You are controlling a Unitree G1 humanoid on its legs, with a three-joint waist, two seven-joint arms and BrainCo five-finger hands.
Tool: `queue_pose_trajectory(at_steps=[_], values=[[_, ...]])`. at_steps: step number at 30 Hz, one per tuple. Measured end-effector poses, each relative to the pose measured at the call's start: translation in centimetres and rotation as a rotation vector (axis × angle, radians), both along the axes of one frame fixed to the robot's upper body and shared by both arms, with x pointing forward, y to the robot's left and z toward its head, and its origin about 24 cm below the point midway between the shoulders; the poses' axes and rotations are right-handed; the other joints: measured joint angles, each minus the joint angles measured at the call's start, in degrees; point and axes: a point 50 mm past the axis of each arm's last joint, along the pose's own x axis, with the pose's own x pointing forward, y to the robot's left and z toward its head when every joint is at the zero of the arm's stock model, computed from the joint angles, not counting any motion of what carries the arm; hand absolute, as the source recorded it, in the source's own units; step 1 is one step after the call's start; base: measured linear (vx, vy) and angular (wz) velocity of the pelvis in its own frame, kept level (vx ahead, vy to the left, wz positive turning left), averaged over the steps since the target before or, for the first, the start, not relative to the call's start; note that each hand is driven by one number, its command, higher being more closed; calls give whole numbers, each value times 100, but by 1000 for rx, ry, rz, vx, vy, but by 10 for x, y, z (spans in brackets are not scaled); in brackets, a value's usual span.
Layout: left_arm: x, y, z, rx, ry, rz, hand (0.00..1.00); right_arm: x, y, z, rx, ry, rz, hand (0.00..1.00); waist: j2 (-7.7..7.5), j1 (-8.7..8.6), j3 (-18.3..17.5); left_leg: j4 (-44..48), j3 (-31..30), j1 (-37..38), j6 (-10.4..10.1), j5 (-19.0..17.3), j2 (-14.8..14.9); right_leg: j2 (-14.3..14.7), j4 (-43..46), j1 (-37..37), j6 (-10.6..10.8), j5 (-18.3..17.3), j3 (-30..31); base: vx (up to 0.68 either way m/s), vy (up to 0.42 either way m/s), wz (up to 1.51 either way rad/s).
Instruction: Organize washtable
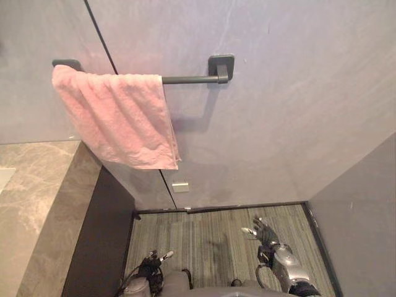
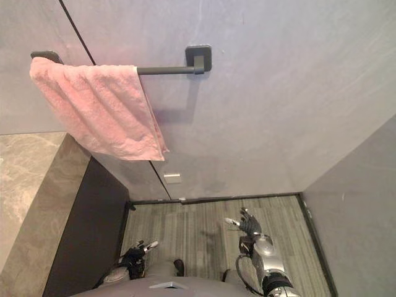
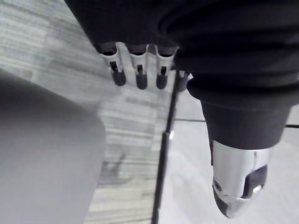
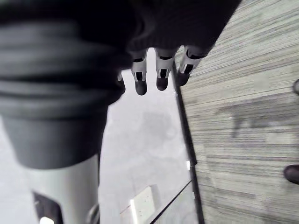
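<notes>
- A pink towel is seen at the upper left of the head views, draped over the left end of a dark towel bar fixed to the grey wall. It is hung unevenly, with one lower corner dropping further than the other, so it is judged hung up but not squared.
- The marble table is placed at the lower left, its dark side panel running down to the striped carpet floor. Only a bare corner of its top is shown, so what is left to tidy on it cannot be told.
- The left hand is held low at the bottom edge, over the floor beside the side panel. In its wrist view the fingers are seen straight and relaxed, and nothing is held.
- The right hand is carried at the lower right, also over the floor, with its fingers spread loosely and empty.
- Both hands are judged to be parked at rest, well apart from the towel and the table, since no object is within reach of either.
- A small pale wall plate is set just below the towel.
</notes>
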Motion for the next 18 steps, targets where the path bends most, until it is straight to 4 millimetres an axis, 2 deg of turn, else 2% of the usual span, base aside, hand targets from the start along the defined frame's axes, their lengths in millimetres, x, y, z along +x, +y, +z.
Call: queue_pose_trajectory(at_steps=[1, 4, 6, 10, 12, 15, 18], values=[[-1, 1, 0, 11, 4, -2, 0, 8, 5, 8, -1, -49, 17, 0, -48, -11, -38, -424, 91, 173, -1, 197, -60, -64, -67, -27, 39, 27, 50, -9, 22, -17], [-2, -3, 1, 13, -5, -28, 0, 30, 14, 38, 11, -212, 18, 0, -23, -145, -237, -1408, 129, 533, 64, 739, -173, -122, -310, -67, 120, 151, 54, 48, 18, 0], [4, -3, 4, 20, -33, -39, 0, 43, 22, 57, 23, -311, 33, 0, -13, -141, -263, -1575, 194, 603, 118, 852, -185, -122, -402, -61, 149, 238, 88, 89, 29, -12], [14, 4, 12, 54, -87, -36, 0, 65, 44, 98, 36, -501, 110, 0, -83, -125, -335, -1575, 311, 599, 119, 854, -233, -147, -734, 39, 224, 419, 175, 67, 36, -13], [21, 5, 17, 65, -131, -40, 0, 73, 51, 112, 43, -561, 137, 0, -98, -93, -345, -1576, 357, 597, 118, 854, -238, -152, -789, 44, 255, 477, 182, 35, 41, -5], [27, 2, 20, 71, -159, -64, 0, 82, 58, 125, 46, -611, 166, 0, -98, 16, -345, -1576, 406, 581, 119, 853, -237, -147, -885, 46, 251, 551, 197, -8, 20, -9], [18, 2, 17, 76, -137, -76, 0, 89, 67, 134, 47, -643, 208, 0, -97, 35, -345, -1575, 411, 542, 121, 855, -226, -129, -970, 39, 256, 619, 197, -38, 2, -5]])
